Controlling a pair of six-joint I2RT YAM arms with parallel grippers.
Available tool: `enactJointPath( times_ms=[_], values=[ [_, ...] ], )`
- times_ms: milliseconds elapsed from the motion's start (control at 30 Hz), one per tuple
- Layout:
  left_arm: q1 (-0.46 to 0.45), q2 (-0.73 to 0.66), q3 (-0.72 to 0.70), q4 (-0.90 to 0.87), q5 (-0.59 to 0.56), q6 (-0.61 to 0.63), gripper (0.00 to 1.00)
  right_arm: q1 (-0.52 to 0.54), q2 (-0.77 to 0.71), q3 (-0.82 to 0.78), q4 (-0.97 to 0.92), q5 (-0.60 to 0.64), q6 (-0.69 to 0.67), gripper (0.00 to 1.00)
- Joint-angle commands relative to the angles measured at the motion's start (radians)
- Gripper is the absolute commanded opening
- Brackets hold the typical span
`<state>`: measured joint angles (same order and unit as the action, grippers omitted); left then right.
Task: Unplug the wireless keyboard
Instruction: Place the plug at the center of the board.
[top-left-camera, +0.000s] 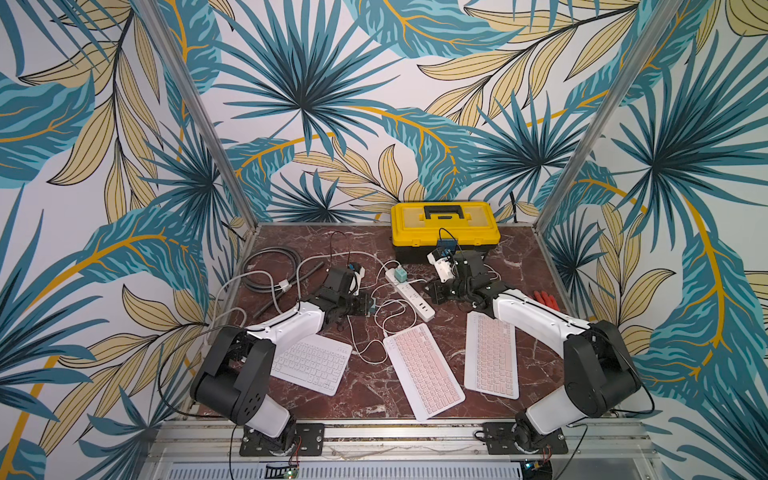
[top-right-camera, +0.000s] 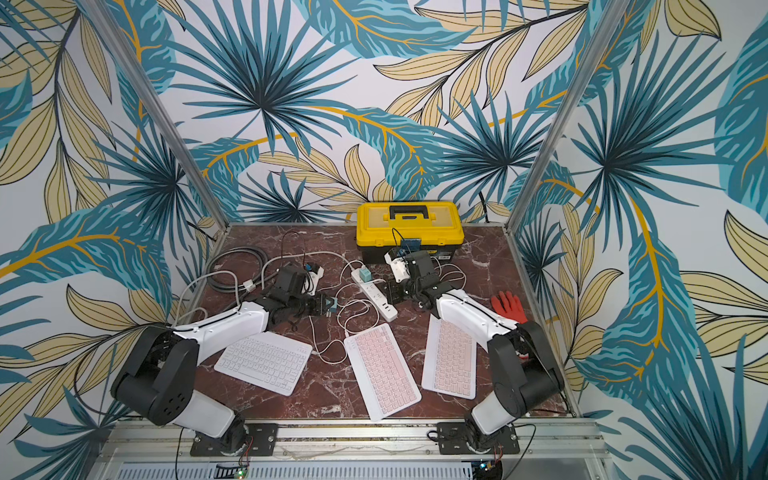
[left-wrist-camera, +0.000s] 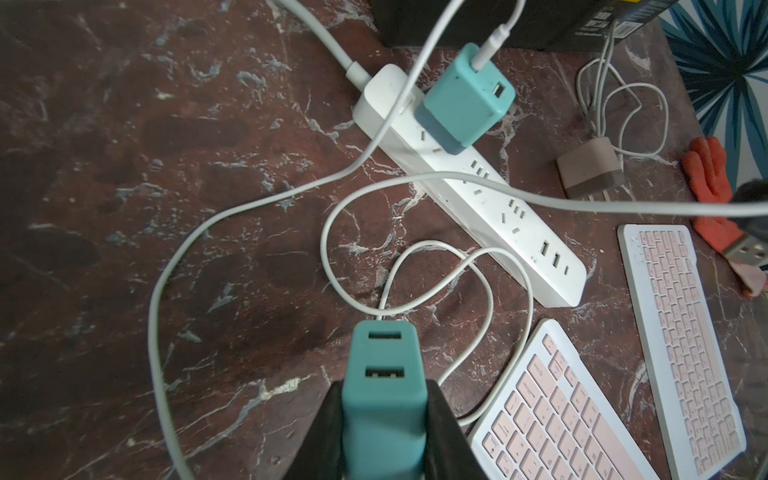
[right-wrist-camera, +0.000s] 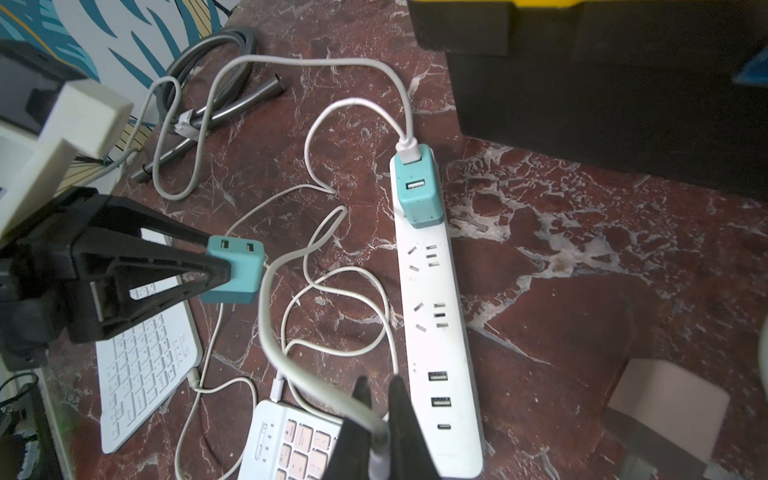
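My left gripper (left-wrist-camera: 384, 386) is shut on a teal charger (left-wrist-camera: 382, 374), which it holds above the table off the power strip (left-wrist-camera: 498, 208). Both of the charger's USB ports are empty. My right gripper (right-wrist-camera: 380, 382) is shut on a white cable (right-wrist-camera: 291, 374) close to its USB plug (left-wrist-camera: 744, 251), which hangs free in the air. Three keyboards lie near the front: a white one (top-left-camera: 309, 363), a pink middle one (top-left-camera: 424, 370) with a cable in its corner (right-wrist-camera: 278, 390), and a pink right one (top-left-camera: 490, 357). In both top views the grippers (top-left-camera: 370, 307) (top-right-camera: 388, 293) flank the strip.
A second teal charger (right-wrist-camera: 417, 191) sits plugged into the strip's far end with a white cable in it. A yellow toolbox (top-left-camera: 444, 226) stands at the back, a grey hose coil (top-left-camera: 270, 266) at back left, an orange glove (top-left-camera: 546, 299) and a beige charger (left-wrist-camera: 590, 172) at right.
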<state>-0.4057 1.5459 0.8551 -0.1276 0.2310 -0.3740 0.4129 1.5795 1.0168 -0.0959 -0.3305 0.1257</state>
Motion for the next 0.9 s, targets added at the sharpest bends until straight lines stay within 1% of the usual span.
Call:
enactJointPath(
  times_ms=[0,233,333,367,400,467,533,633,767,867],
  values=[
    [0.007,0.031,0.008,0.006,-0.035,-0.037,0.0,0.022,0.023,-0.037,-0.023,-0.031,-0.045,0.04],
    [0.025,0.1,0.025,-0.007,-0.114,-0.113,0.0,0.048,0.065,-0.037,-0.024,-0.104,-0.084,0.04],
    [0.036,0.139,0.049,-0.016,-0.13,-0.155,0.0,0.069,0.098,-0.023,-0.027,-0.098,-0.08,0.04],
    [0.039,0.152,0.055,-0.019,-0.129,-0.167,0.0,0.077,0.11,-0.019,-0.026,-0.089,-0.074,0.04],
    [0.039,0.162,0.06,-0.021,-0.125,-0.176,0.02,0.083,0.121,-0.015,-0.025,-0.079,-0.068,0.04],
    [0.042,0.188,0.074,-0.038,-0.112,-0.191,0.09,0.101,0.153,0.002,-0.026,-0.048,-0.039,0.04],
    [0.044,0.205,0.09,-0.076,-0.107,-0.209,0.09,0.122,0.184,0.02,-0.032,-0.005,-0.018,0.04],
    [0.045,0.204,0.078,-0.084,-0.101,-0.239,0.14,0.152,0.223,0.044,-0.027,0.039,0.02,0.04],
    [0.048,0.18,0.048,-0.084,-0.099,-0.265,0.15,0.179,0.264,0.066,0.004,0.099,0.072,0.04],
    [0.053,0.163,0.021,-0.084,-0.065,-0.275,0.15,0.186,0.303,0.1,-0.013,0.163,0.09,0.04]
  ],
)
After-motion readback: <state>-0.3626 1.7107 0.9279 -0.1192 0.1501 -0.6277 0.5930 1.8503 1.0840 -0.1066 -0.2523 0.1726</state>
